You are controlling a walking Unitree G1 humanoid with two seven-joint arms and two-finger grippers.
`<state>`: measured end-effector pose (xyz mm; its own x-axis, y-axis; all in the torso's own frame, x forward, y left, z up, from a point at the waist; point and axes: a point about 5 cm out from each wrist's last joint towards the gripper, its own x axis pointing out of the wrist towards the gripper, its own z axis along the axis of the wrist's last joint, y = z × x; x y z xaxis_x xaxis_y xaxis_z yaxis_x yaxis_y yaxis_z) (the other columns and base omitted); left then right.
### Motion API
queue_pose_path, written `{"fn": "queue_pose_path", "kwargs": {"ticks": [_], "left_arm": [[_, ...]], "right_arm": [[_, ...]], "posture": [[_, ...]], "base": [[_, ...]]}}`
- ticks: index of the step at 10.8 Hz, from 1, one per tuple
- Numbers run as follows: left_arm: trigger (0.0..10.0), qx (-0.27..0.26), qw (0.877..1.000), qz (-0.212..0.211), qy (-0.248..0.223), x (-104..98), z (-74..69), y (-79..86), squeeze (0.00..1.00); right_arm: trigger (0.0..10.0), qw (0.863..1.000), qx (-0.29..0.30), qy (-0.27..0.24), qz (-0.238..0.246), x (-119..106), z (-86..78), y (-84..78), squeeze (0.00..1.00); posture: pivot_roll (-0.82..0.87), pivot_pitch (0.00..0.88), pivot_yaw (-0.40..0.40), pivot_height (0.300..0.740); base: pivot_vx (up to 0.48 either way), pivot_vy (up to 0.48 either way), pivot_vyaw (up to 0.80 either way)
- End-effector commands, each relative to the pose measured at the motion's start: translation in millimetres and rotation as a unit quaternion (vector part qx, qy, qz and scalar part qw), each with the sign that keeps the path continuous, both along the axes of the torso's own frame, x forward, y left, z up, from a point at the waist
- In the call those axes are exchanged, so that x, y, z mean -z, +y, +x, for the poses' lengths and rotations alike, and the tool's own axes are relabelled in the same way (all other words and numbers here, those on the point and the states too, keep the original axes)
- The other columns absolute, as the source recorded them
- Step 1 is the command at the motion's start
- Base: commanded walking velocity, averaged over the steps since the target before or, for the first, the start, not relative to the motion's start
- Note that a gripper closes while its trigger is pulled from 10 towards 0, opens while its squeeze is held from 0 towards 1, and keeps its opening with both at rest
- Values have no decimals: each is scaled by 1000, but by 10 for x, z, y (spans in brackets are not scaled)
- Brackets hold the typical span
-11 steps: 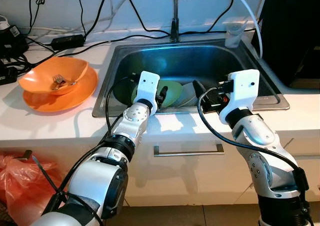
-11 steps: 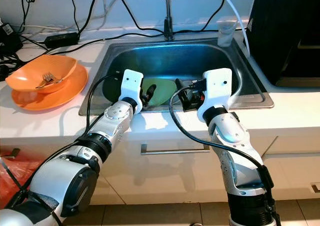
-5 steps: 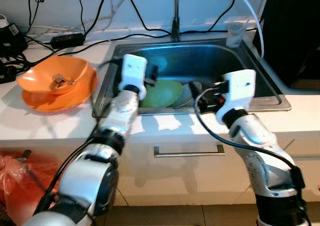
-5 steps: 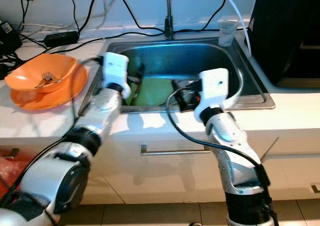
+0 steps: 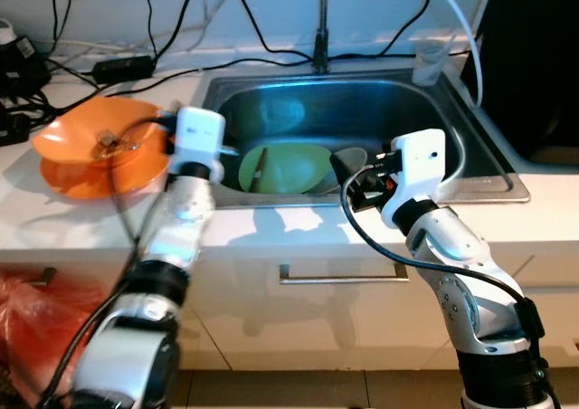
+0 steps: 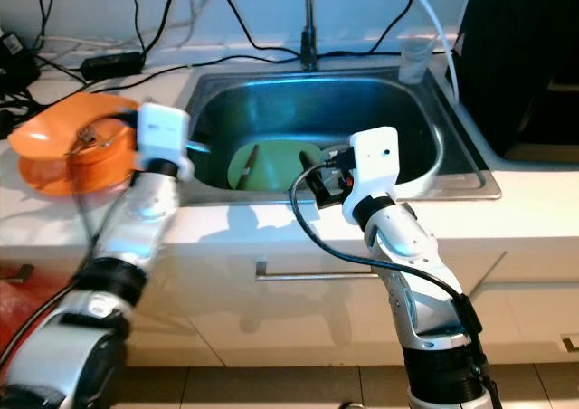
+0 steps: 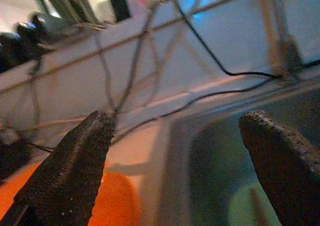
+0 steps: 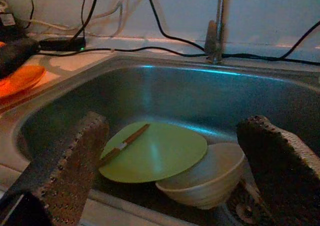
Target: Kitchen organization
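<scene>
The left hand (image 7: 175, 156) hovers with fingers spread wide and nothing between them, over the sink's left rim. Just beyond it on one side sits an orange bowl (image 5: 104, 137) stacked on an orange plate (image 5: 63, 174), a fork (image 5: 110, 140) lying in the bowl; on the other side the sink (image 6: 407, 110) drops away. The right hand (image 8: 175, 156) is likewise wide open and empty, poised at the sink's near edge and looking down into the basin. Directly below and ahead of it lies a green plate (image 8: 160, 151) with a chopstick (image 8: 125, 141) across it, the plate's edge resting on a beige bowl (image 8: 210, 178). Farther off, a tap (image 8: 216, 23) rises behind the basin, cables (image 5: 262, 52) trail along the worktop (image 5: 298, 223), and a clear cup (image 6: 414, 61) stands at the far right corner.

The step in hand appears to be moving dishes from the worktop into the sink, with neither hand yet on anything. The next move likely calls for the left hand to go to the orange bowl and plate, while the right hand waits.
</scene>
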<state>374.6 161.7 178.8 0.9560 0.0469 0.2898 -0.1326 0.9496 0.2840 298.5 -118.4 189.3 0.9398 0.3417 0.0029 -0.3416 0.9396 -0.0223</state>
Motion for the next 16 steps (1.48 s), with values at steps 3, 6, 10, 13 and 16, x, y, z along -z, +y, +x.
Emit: {"fn": "queue_pose_path", "kwargs": {"ticks": [3, 6, 10, 13, 16], "left_arm": [[10000, -65, 998, 20, -10, -15, -70, 269, 1000], [10000, -64, 998, 23, -2, 1, -70, 196, 0], [10000, -62, 998, 22, 4, 28, -97, 180, 0], [10000, -63, 998, 21, 5, 31, -100, 183, 0], [10000, -63, 998, 21, 5, 31, -100, 183, 0]], "right_arm": [[10000, 999, -48, 8, -1, 8, -19, 99, 0], [10000, 998, -69, 11, -6, -2, -37, 132, 0], [10000, 998, -59, 19, -6, 46, -40, 114, 0], [10000, 998, -59, 19, -10, 51, -38, 109, 0], [10000, 998, -59, 19, -10, 51, -38, 109, 0]], "posture": [[-42, 0, 50, 740], [-48, 0, 49, 740], [-46, 0, 51, 740], [-46, 0, 50, 740], [-46, 0, 50, 740]], "base": [[0, 0, 0], [0, 0, 0], [0, 0, 0], [0, 0, 0], [0, 0, 0]]}}
